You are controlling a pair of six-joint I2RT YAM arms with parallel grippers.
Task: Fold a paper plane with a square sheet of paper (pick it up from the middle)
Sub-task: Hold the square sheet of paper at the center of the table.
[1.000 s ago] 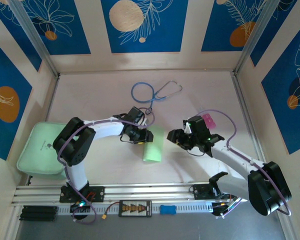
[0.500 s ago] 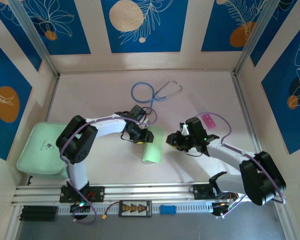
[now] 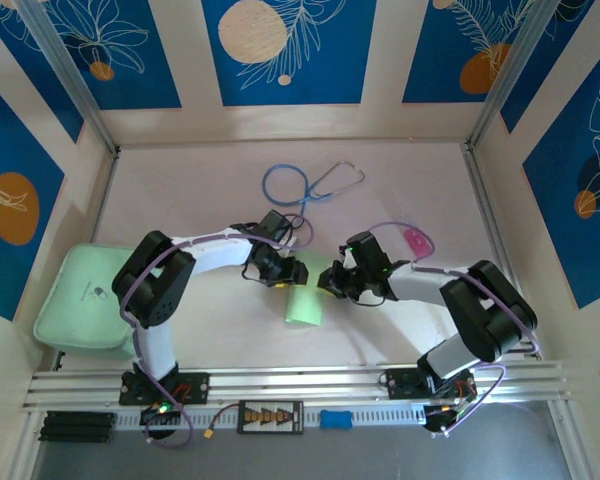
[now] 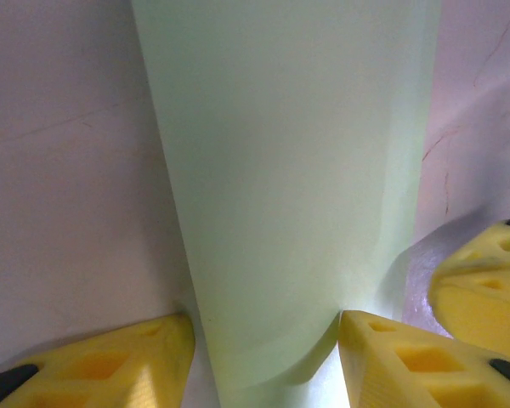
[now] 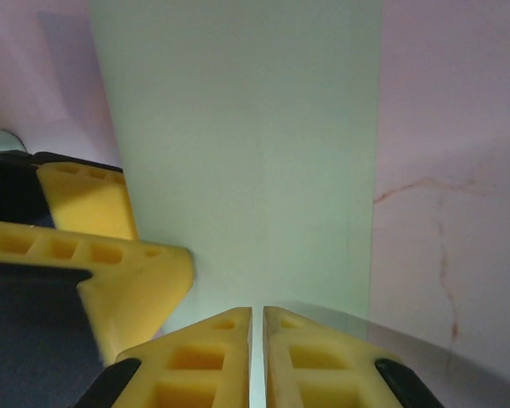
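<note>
The square sheet of paper [image 3: 302,303] lies mid-table as a pale green folded strip. My left gripper [image 3: 284,272] is at its left edge, about midway along. In the left wrist view its yellow fingers [image 4: 102,365] stand apart on either side of the strip, open [image 4: 268,340]. My right gripper [image 3: 330,283] comes in from the right. In the right wrist view its jaws [image 5: 257,319] are closed to a hairline slit with a pale edge of the sheet [image 5: 238,153] in it. The left gripper's fingers [image 5: 127,272] sit just beside it.
A blue stethoscope [image 3: 310,185] lies at the back of the table, a small pink object [image 3: 417,240] to the right, and a thick mint-green pad [image 3: 80,297] at the left edge. An aluminium rail [image 3: 280,380] runs along the near edge.
My right arm has swung left to the strip and its jaws have closed from wide apart to nearly touching. The left gripper has barely moved.
</note>
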